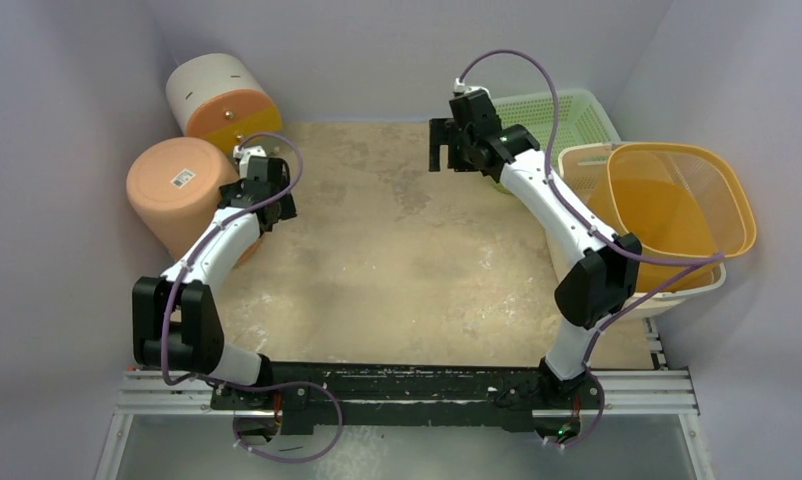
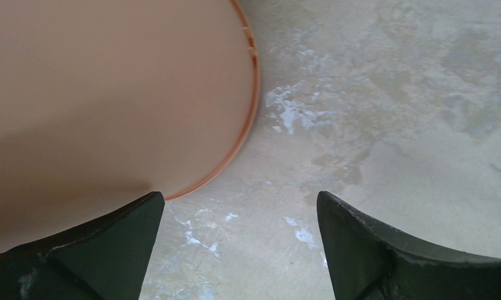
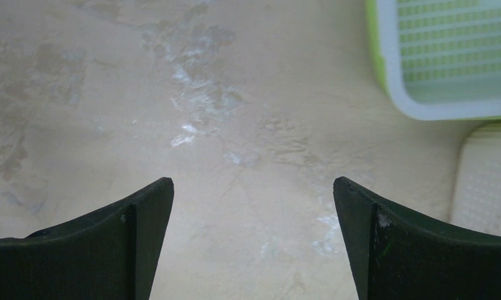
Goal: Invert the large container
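Observation:
The large container point(image 1: 677, 292), a cream rectangular tub, stands upright at the right edge of the table. A translucent yellow-orange bin point(image 1: 677, 200) sits tilted inside it and hides most of it. A cream finely slotted surface point(image 3: 488, 181) at the right edge of the right wrist view is probably its corner. My right gripper point(image 1: 442, 145) point(image 3: 253, 244) is open and empty over bare table, left of the container and well apart from it. My left gripper point(image 1: 260, 185) point(image 2: 238, 250) is open and empty over the left side of the table.
A smaller perforated basket point(image 1: 562, 120) point(image 3: 448, 56) with a green rim stands behind the container. A peach round bin point(image 1: 177, 190) point(image 2: 110, 94) lies beside my left gripper. A cream and orange round bin point(image 1: 222, 95) lies at the back left. Walls enclose the table.

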`<action>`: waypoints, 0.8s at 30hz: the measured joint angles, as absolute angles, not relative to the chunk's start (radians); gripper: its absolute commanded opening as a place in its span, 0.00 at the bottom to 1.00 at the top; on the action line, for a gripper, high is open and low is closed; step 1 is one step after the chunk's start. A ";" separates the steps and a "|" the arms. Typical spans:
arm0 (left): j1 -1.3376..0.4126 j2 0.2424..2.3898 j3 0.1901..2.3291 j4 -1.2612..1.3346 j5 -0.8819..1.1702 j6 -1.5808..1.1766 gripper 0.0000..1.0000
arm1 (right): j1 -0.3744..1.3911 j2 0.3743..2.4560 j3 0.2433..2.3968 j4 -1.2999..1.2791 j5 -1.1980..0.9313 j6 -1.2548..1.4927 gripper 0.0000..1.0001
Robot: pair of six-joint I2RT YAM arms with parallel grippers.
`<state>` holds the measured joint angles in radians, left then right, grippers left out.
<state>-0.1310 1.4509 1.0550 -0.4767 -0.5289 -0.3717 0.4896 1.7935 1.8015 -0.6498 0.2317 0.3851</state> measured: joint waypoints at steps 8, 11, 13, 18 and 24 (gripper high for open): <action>-0.159 1.437 1.113 -0.490 -0.345 -0.374 0.90 | 0.364 1.729 1.891 -0.806 0.434 0.339 1.00; -0.235 1.404 1.162 -0.514 -0.295 -0.381 0.90 | 0.285 1.675 1.892 -0.844 0.495 0.329 1.00; -0.287 1.380 1.201 -0.517 -0.241 -0.392 0.90 | 0.245 1.640 1.896 -0.872 0.535 0.329 0.98; -0.337 1.320 1.216 -0.510 -0.146 -0.429 0.90 | 0.200 1.563 1.902 -0.933 0.598 0.340 0.94; -0.336 1.287 1.135 -0.519 -0.118 -0.431 0.90 | 0.189 1.503 1.903 -1.013 0.654 0.367 0.93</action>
